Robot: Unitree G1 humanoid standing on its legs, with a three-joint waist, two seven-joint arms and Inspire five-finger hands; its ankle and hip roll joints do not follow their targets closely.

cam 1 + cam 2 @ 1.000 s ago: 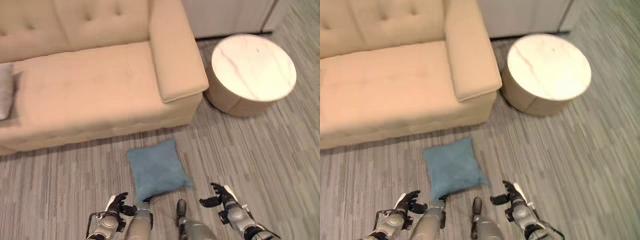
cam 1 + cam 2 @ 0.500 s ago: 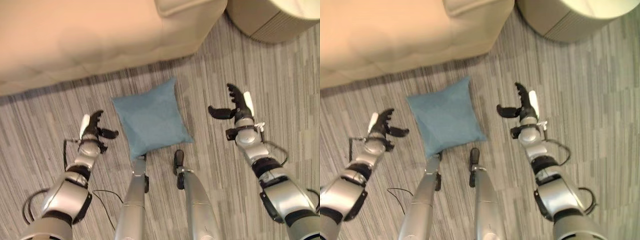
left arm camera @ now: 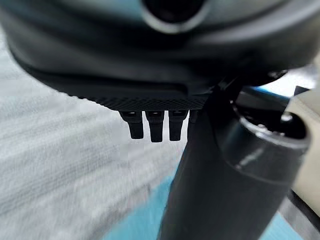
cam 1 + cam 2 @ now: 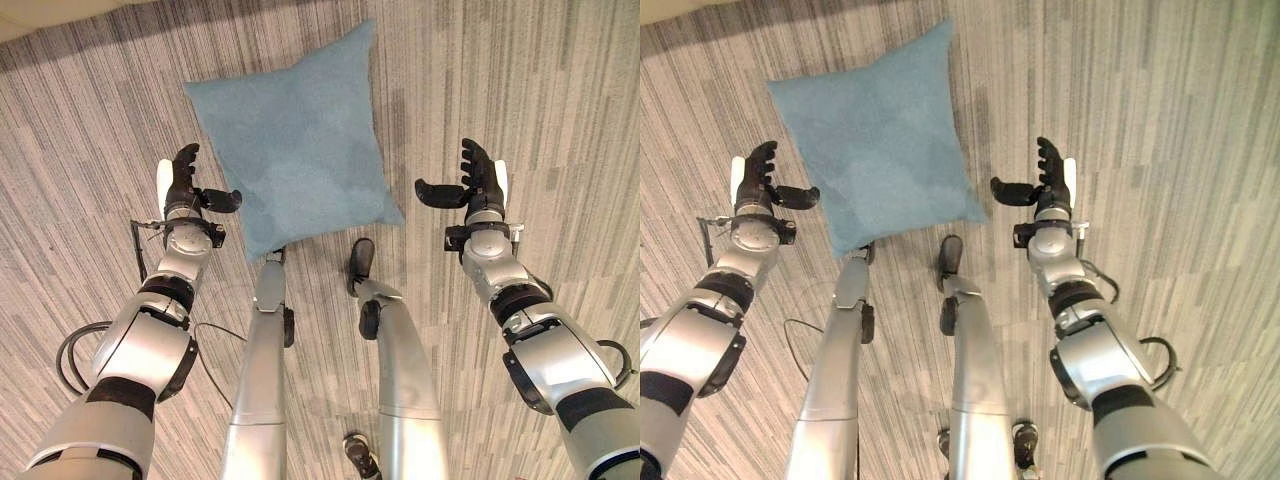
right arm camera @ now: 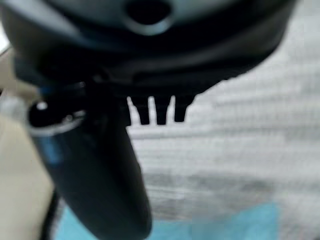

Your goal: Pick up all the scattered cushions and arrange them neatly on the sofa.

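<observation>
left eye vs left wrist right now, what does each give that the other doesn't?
Left eye: the whole blue cushion flat on the striped floor, with the left hand and right hand open on either side of it, neither touching it. Left wrist: a close look along the left hand's straight fingers and thumb, with one blue edge of the cushion past them. Both: left hand, cushion, floor.

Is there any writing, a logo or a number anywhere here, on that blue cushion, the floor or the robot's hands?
None can be read.
Blue cushion: plain fabric, no label showing.
Floor: striped carpet, no signs.
Left hand and right hand: open, dark, no legible marking.
</observation>
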